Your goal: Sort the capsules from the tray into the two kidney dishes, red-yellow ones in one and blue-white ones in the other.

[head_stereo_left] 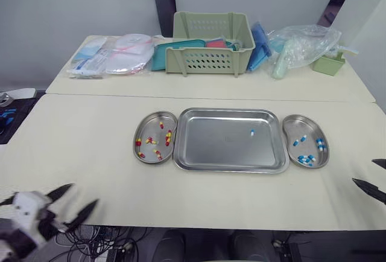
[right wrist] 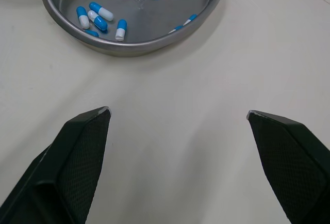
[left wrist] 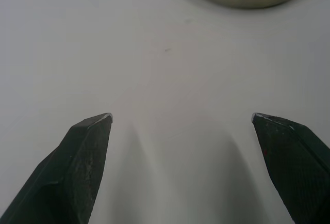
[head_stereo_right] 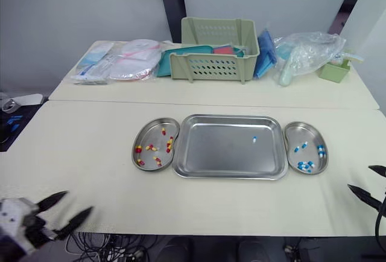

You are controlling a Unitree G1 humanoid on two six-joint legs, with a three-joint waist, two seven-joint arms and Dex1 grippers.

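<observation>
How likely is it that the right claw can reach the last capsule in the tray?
Probably yes. The right claw is open over bare table, and the capsule lies alone in the right part of the tray. Only the low kidney dish sits between them, and the arm could likely pass over it.

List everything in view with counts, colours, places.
tray: one, steel, centre
loose capsule: one, blue-white, in tray
left dish: one, steel, tray's left
red-yellow capsules: several, left dish
right dish: one, steel, tray's right
blue-white capsules: several, right dish
basket: one, pale green, back
packets: pile, white-blue, left of basket
blue pouches: some, basket's right side
clear bag: one, right of basket
small box: one, green, back right
left gripper: one, black, open, front left
right gripper: one, black, open, front right
</observation>
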